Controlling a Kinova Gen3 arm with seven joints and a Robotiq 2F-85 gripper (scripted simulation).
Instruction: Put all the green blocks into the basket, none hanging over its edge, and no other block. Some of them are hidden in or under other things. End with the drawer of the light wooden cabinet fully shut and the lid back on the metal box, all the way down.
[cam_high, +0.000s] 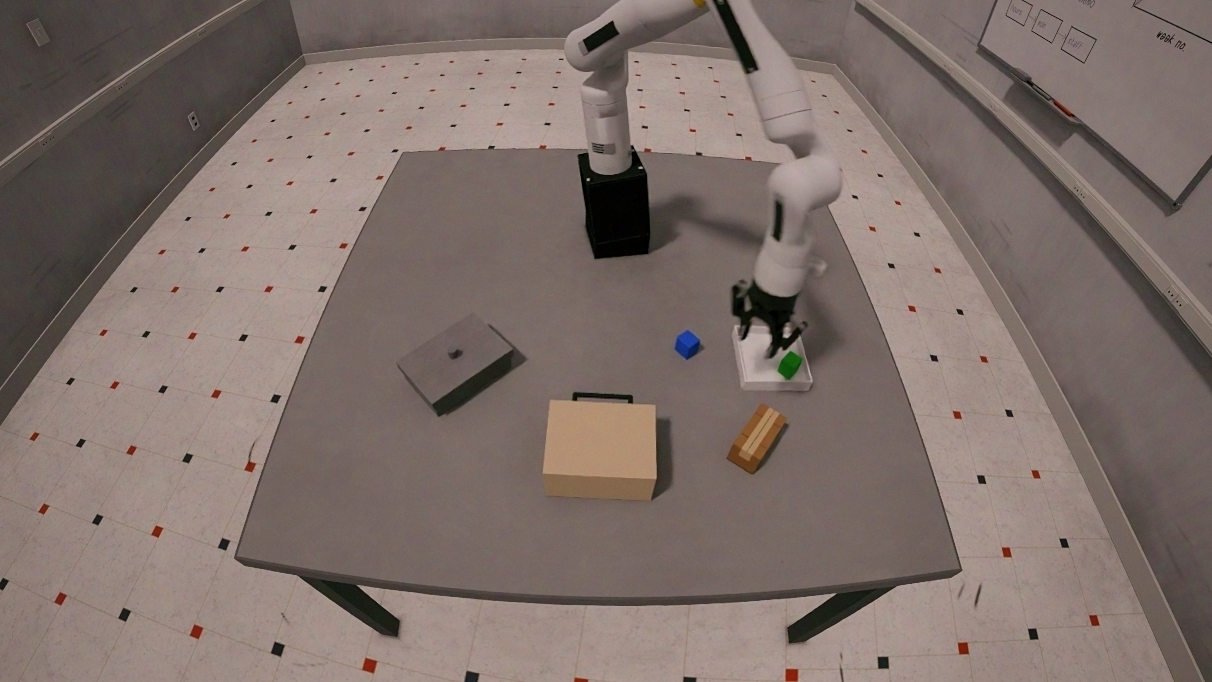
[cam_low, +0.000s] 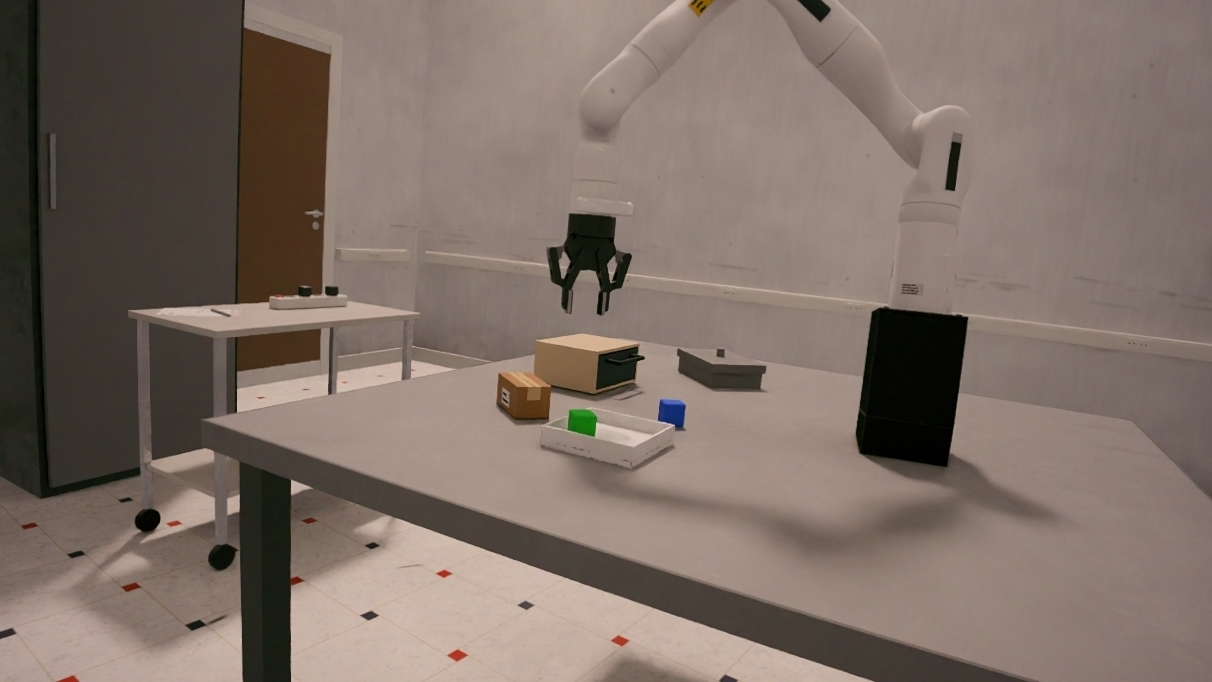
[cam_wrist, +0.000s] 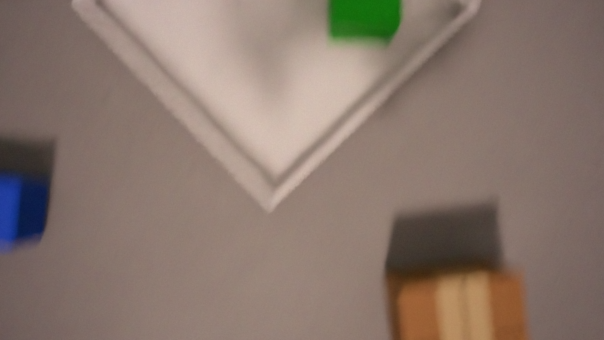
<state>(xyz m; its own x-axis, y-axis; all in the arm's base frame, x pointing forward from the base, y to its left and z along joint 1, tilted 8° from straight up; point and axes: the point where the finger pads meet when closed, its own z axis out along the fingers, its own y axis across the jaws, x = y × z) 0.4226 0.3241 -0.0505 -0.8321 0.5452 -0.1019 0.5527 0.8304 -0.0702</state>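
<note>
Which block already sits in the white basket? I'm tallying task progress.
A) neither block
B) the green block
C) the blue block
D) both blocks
B: the green block lies inside the white basket near one corner, while the blue block rests on the table beside it.
</note>
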